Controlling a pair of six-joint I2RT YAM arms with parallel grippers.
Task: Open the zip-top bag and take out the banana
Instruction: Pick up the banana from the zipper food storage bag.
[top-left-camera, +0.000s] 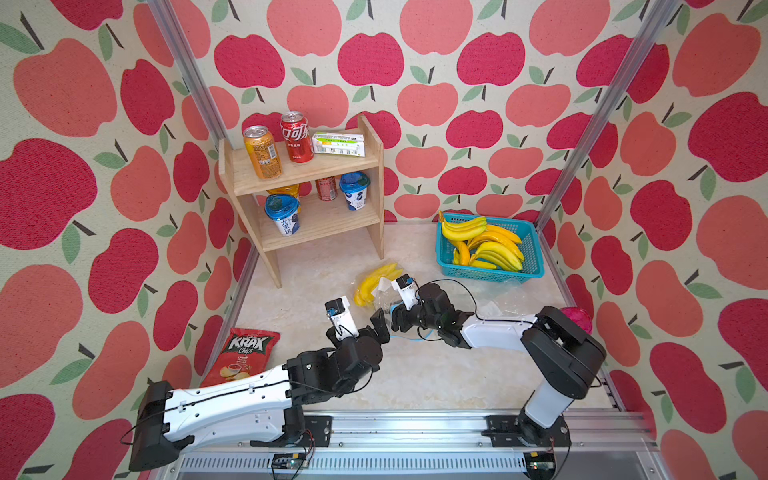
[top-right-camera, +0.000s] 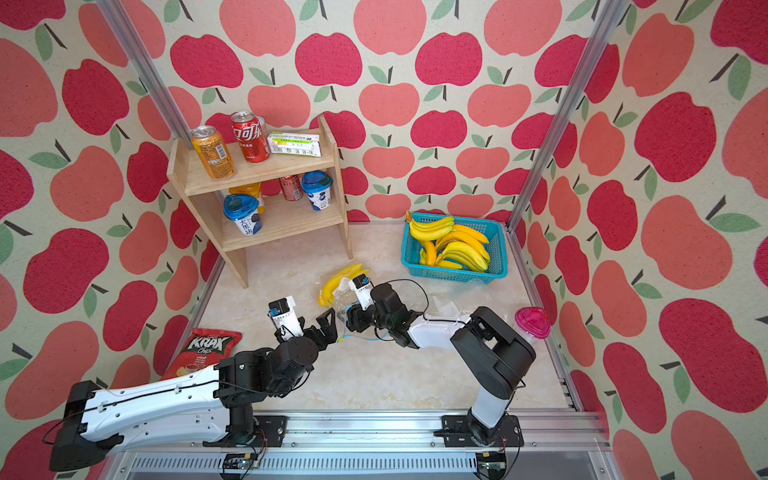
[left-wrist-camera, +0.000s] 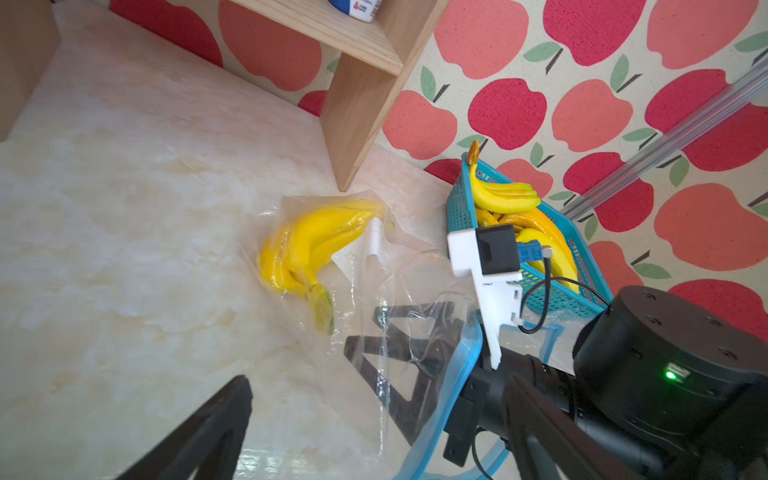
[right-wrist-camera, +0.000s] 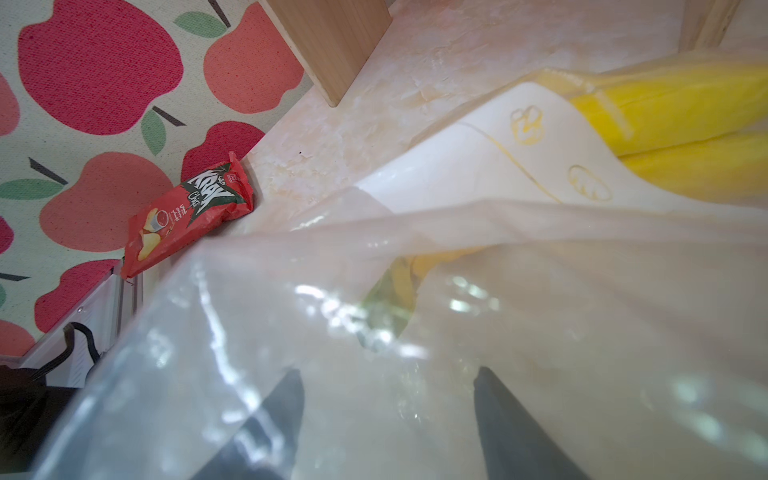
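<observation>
A yellow banana bunch (top-left-camera: 372, 282) (top-right-camera: 336, 280) lies inside the clear zip-top bag (top-left-camera: 386, 301) (left-wrist-camera: 374, 291) on the marble floor in front of the shelf. The bag's blue zip rim (left-wrist-camera: 459, 374) stands apart around my right gripper (top-left-camera: 394, 318) (top-right-camera: 349, 318). That gripper reaches into the bag's mouth. In the right wrist view my right gripper (right-wrist-camera: 388, 372) is open behind the film, short of the banana's green stem (right-wrist-camera: 386, 307). My left gripper (top-left-camera: 378, 328) (left-wrist-camera: 378, 386) is wide open beside the bag's mouth and holds nothing.
A wooden shelf (top-left-camera: 307, 174) with cans and cups stands at the back left. A teal basket (top-left-camera: 528, 253) of bananas sits back right, with another clear bag (top-left-camera: 503, 303) in front of it. A red chips bag (top-left-camera: 243, 353) leans at the left wall. A pink lidded cup (top-left-camera: 577, 318) stands at the right.
</observation>
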